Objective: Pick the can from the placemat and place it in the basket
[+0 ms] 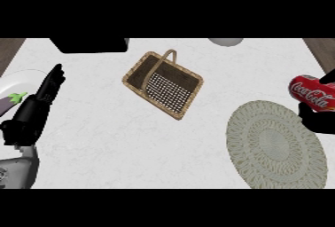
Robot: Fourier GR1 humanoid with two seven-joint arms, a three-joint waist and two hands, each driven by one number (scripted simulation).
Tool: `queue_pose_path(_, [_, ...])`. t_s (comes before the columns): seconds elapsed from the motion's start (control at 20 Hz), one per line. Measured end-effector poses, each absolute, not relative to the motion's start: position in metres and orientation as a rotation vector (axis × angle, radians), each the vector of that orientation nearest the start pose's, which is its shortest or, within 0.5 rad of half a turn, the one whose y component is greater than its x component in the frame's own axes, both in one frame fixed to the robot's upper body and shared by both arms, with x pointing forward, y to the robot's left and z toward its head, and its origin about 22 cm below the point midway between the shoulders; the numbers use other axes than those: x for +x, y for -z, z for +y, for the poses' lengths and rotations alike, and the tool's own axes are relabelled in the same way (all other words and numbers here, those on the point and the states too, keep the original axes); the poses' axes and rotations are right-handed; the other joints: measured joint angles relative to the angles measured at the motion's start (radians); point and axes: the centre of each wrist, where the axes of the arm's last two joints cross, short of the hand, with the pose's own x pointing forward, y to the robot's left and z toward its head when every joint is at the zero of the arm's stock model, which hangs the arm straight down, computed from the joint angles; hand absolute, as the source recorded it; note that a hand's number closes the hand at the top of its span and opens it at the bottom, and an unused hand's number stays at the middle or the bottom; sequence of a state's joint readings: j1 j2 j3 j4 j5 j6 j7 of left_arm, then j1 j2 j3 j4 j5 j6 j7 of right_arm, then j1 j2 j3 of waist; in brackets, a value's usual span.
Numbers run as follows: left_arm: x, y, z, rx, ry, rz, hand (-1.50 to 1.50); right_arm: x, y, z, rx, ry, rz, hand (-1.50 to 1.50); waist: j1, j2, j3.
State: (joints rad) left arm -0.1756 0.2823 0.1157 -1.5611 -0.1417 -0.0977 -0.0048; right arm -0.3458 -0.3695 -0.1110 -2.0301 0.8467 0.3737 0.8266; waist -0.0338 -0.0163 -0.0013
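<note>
A red cola can [313, 91] hangs at the right edge of the head view, above the far right side of the round woven placemat [275, 147]. My right hand [318, 117] is curled round the can from below and behind, and is partly cut off by the frame. The wicker basket [136, 71] with a handle sits at the centre back of the counter, well to the left of the can, with nothing in it. My left hand [46, 90] rests at the left with fingers straight, pointing away.
A white plate [20, 80] with an aubergine [13, 102] lies at the left edge, beside my left hand. A black object [90, 45] stands at the back left and a grey rounded thing [226, 41] at the back.
</note>
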Motion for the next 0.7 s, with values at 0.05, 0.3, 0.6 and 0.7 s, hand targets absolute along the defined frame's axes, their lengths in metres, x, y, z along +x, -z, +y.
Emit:
queue_pose_path(0.05, [0.284, -0.070, 0.298, 0.317, 0.355, -1.706, 0.00, 0.248, -0.224, -0.257, -1.233, -0.455, -1.272, 1.50, 0.005, 0.001, 0.000])
queue_pose_path(0.3, [0.287, -0.070, 0.295, 0.302, 0.371, -1.706, 0.00, 0.229, -0.285, -0.234, -1.177, -0.332, -1.546, 1.50, 0.024, 0.006, -0.001])
queue_pose_path(0.6, [0.289, -0.074, 0.289, 0.289, 0.382, -1.718, 0.00, 0.239, -0.351, -0.196, -1.061, -0.333, -1.747, 1.50, 0.043, 0.009, -0.002])
queue_pose_path(0.7, [0.289, -0.075, 0.289, 0.286, 0.385, -1.718, 0.00, 0.245, -0.371, -0.179, -1.018, -0.346, -1.782, 1.50, 0.047, 0.008, -0.003])
